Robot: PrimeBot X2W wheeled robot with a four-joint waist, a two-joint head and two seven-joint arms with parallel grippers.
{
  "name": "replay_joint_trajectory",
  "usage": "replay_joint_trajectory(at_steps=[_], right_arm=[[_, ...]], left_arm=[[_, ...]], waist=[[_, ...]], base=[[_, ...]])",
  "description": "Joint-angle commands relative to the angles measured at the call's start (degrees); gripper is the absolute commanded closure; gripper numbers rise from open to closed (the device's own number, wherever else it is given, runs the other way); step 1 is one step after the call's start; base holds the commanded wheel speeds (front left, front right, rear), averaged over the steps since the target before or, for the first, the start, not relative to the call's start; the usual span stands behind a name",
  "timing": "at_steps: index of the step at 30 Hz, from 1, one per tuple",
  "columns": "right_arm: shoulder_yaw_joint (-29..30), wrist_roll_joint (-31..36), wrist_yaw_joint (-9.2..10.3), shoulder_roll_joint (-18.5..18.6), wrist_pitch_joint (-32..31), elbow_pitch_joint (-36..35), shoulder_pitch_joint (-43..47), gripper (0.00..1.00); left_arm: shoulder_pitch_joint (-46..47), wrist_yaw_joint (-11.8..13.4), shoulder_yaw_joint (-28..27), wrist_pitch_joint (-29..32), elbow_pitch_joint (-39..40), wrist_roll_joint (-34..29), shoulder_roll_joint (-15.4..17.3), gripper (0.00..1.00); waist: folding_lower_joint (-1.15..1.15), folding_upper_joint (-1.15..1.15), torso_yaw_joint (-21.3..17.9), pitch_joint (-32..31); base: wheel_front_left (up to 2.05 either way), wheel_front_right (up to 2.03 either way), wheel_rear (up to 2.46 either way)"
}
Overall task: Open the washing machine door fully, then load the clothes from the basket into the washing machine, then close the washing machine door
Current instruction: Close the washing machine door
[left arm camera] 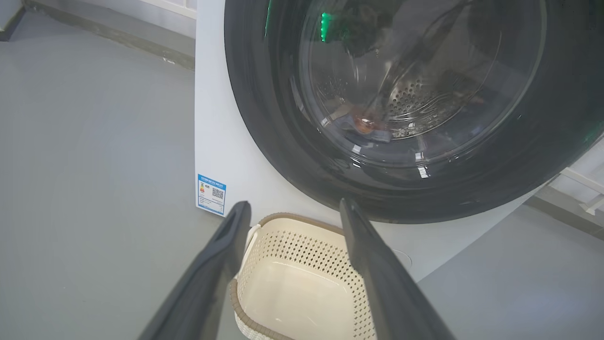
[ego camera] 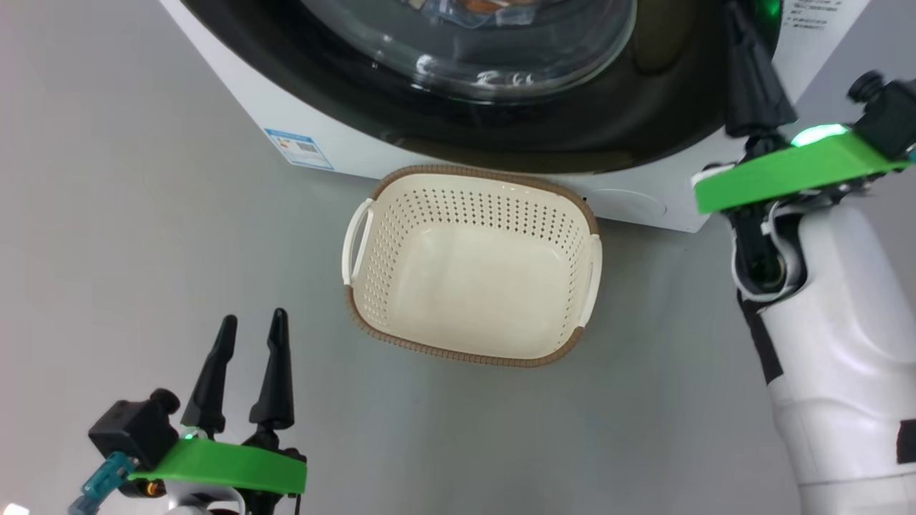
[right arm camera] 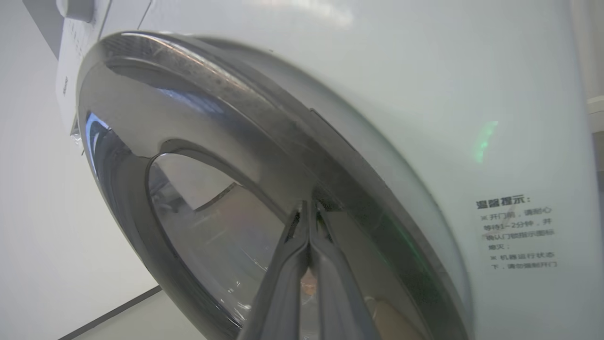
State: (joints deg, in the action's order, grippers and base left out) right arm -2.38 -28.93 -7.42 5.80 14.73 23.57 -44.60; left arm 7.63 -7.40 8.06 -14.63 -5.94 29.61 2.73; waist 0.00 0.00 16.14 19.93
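The washing machine [ego camera: 630, 204] stands at the top of the head view, white, with a small blue label [ego camera: 299, 148] on its lower left corner. The washing machine door [ego camera: 587, 121] lies flat against the machine's front, its glossy black ring surrounding the bulging glass window. Through that glass, in the left wrist view, the clothes [left arm camera: 365, 125] show as a small heap of blue and orange low in the perforated steel drum [left arm camera: 415, 99]. The basket [ego camera: 465, 207] sits on the grey floor [ego camera: 143, 250] just in front of the machine, below the door. Its far rim is close to the machine's base, its white handles are at either side, and its pale bottom is bare. The left gripper [ego camera: 254, 316] hangs at the lower left of the head view, well apart from the basket. Its two dark fingers are spread wide with nothing between them, and they point toward the machine. From its own wrist camera those fingers frame the far rim of the basket and the lower edge of the door. The right gripper [right arm camera: 307, 210] is raised at the right side of the machine, its fingers pressed together into a single narrow point with nothing held. Its tips lie against the black ring of the door near the outer rim, though whether they actually touch the surface cannot be told. A printed notice [right arm camera: 516, 233] sits on the white front just beside the door on that side.
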Motion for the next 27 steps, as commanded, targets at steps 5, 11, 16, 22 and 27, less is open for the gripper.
replay_joint_trajectory(at_steps=[5, 11, 16, 22, 27], right_arm=[[1.96, -0.08, -0.07, -1.53, 0.27, -0.85, -3.93, 1.0], [3.13, 0.88, -0.07, -1.94, 0.27, -0.23, -6.28, 1.0], [2.6, 1.34, -0.07, -2.19, 0.27, -0.25, -6.05, 1.0], [0.84, 1.12, -0.07, -1.8, 0.27, -0.23, -3.44, 1.0], [-1.07, 0.56, -0.07, -1.14, 0.27, 0.0, 0.45, 0.11]], left_arm=[[2.15, -0.09, -1.8, -0.37, 1.65, 0.65, 0.8, 0.0], [3.23, -0.09, -1.52, -0.37, 1.72, 0.9, 0.68, 0.0], [3.32, -0.09, -1.63, -0.37, 1.39, 0.87, 0.63, 0.0], [2.95, -0.09, -1.97, -0.37, 0.84, 0.52, 0.66, 0.0], [2.14, -0.09, -2.66, -0.37, 0.05, 0.06, 0.86, 0.0]], waist=[[0.0, 0.0, 0.64, 1.61], [0.0, 0.0, 1.02, 2.96], [0.0, 0.0, 0.95, 2.9], [0.0, 0.0, 0.55, 1.86], [0.0, 0.0, -0.25, -0.02]], base=[[0.0, 0.0, 0.0], [0.0, 0.0, 0.0], [0.0, 0.0, 0.0], [0.0, 0.0, 0.0], [0.0, 0.0, 0.0]])
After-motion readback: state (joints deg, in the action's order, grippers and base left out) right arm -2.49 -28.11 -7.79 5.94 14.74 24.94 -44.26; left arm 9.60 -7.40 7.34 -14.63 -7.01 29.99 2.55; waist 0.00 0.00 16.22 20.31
